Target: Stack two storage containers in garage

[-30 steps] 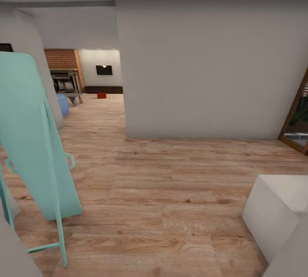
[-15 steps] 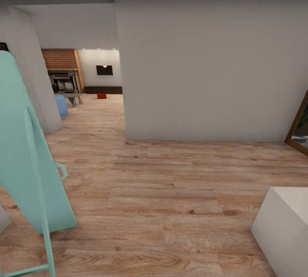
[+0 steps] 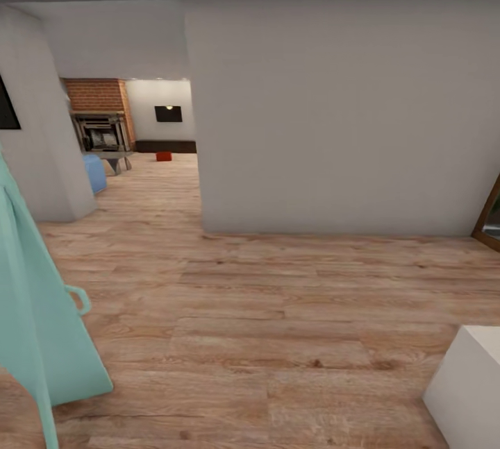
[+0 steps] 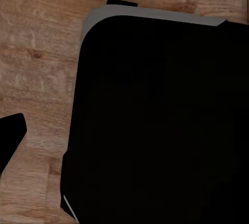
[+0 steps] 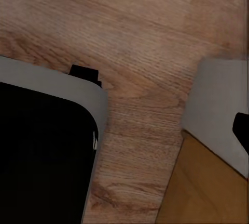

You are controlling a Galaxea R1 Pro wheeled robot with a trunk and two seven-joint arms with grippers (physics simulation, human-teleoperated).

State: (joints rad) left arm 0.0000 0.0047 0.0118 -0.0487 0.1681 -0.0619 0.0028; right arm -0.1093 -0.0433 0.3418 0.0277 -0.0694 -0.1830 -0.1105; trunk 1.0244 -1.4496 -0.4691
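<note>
Far down the passage, one small orange-red storage container [image 3: 164, 155] sits on the living room's plank floor in front of a long dark low bench [image 3: 165, 146]. A black TV [image 3: 168, 114] hangs on the white wall above it, and a red-brick fireplace [image 3: 97, 119] stands to its left. In the left wrist view one dark fingertip [image 4: 11, 140] of my left gripper [image 4: 124, 146] stands at the picture's edge, over wood floor. In the right wrist view a fingertip [image 5: 241, 128] of my right gripper [image 5: 124, 130] sits at the opposite edge. Both grippers are open and hold nothing.
A broad grey-white wall [image 3: 333, 109] blocks the way ahead; the opening to the living room lies at its left end. A tall teal board [image 3: 35, 296] leans close at my left. A white block [image 3: 469, 386] stands at lower right. My black base [image 4: 155, 120] fills the wrist views.
The whole view has shifted as I roll forward: the teal board slides off to the left, the white block sinks toward the lower right corner. The grippers stay as they were.
</note>
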